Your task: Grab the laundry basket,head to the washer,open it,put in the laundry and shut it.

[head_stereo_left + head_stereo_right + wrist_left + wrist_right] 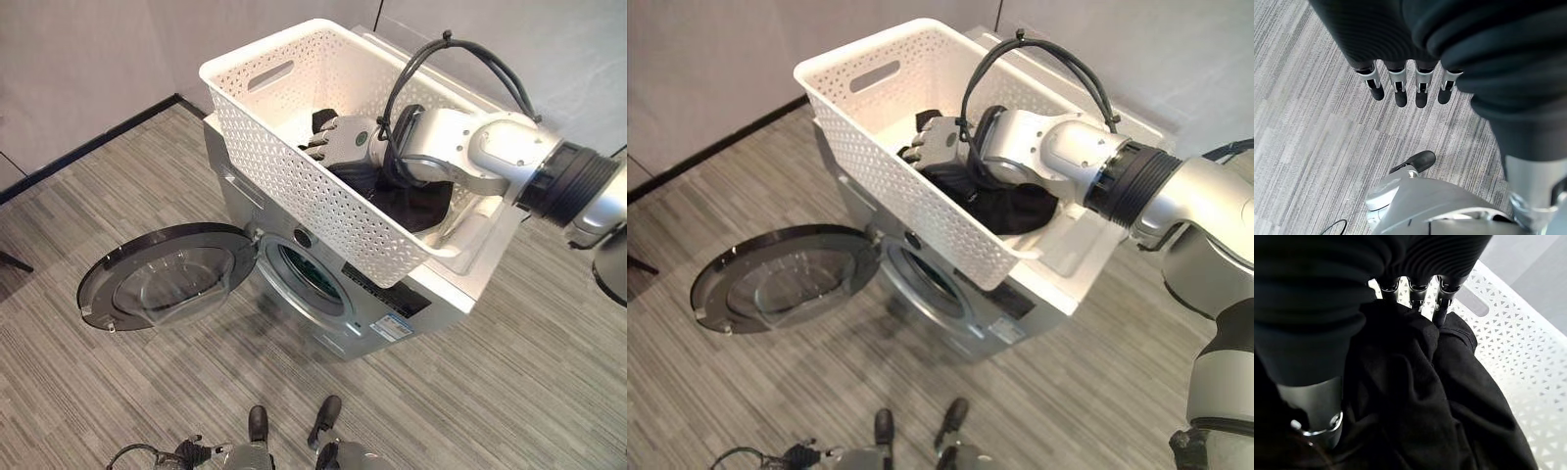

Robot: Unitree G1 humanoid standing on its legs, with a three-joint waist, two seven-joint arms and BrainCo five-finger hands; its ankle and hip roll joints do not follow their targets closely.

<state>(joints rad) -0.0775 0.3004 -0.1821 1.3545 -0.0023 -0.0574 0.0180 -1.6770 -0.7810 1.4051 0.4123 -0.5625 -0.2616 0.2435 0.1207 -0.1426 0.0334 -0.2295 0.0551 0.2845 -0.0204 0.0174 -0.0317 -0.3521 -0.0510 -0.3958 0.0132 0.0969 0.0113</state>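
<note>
One basket [294,186], one washer [333,294], one dark garment [1415,396].

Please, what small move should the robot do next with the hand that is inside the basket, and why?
Probably close the right hand on the black cloth and lift it. That hand is down inside the white perforated plastic basket on top of the silver front-loading washer, its fingers already pushing into the cloth, and the round dark washer door stands open below.
</note>
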